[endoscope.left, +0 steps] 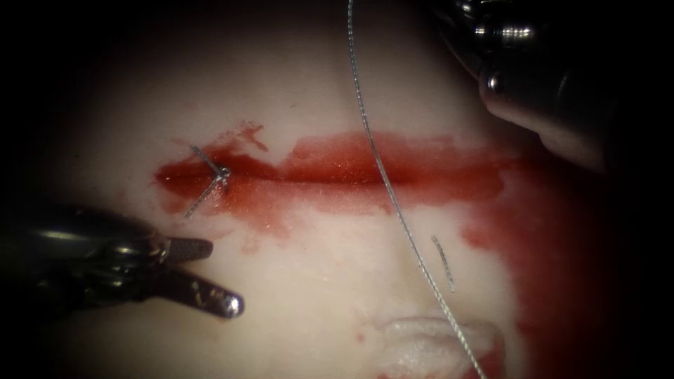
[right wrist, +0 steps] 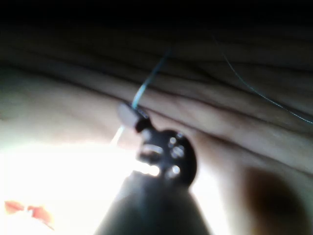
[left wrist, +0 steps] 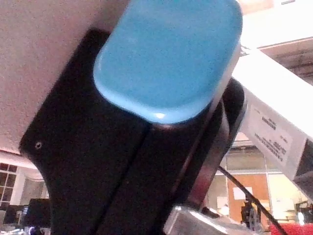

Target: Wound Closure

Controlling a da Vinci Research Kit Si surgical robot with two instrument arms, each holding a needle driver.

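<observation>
The left tool sits near and left of the cut, jaws spread and holding nothing, likely kept clear of the wound. The right tool is clenched on the thread, which runs in a loose curve from far, across the cut, to the near edge. A knotted stitch sits at the cut's left end. A cut thread end lies near right. I cannot find the needle
</observation>
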